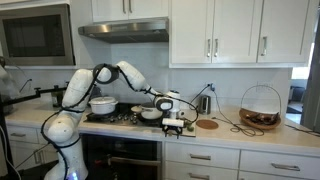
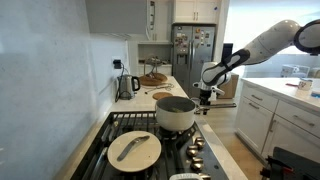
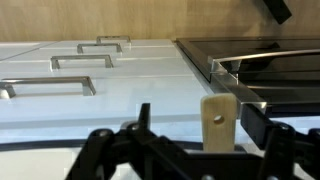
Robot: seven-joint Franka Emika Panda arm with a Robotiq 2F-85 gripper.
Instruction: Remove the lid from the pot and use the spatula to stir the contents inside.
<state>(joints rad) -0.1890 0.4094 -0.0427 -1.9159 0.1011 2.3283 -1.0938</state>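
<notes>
KITCHEN TRIAL: A Franka arm (image 1: 110, 72) reaches across the black cooktop (image 2: 118, 126) of a home kitchen. The small white pot (image 2: 176, 116) stands on a far burner with its dark inside showing. The pot looks already uncovered, and a pale disc (image 2: 134, 150) on the nearest burner may be its lid, though that is unclear. The gripper (image 1: 172, 122) hangs just beyond the pot, at the counter's front edge and level with its top. In the wrist view a wooden tab (image 3: 218, 118) with a hole, likely the spatula's handle end, stands between the jaws. They do not pinch it. Stirring has not yet begun.
</notes>
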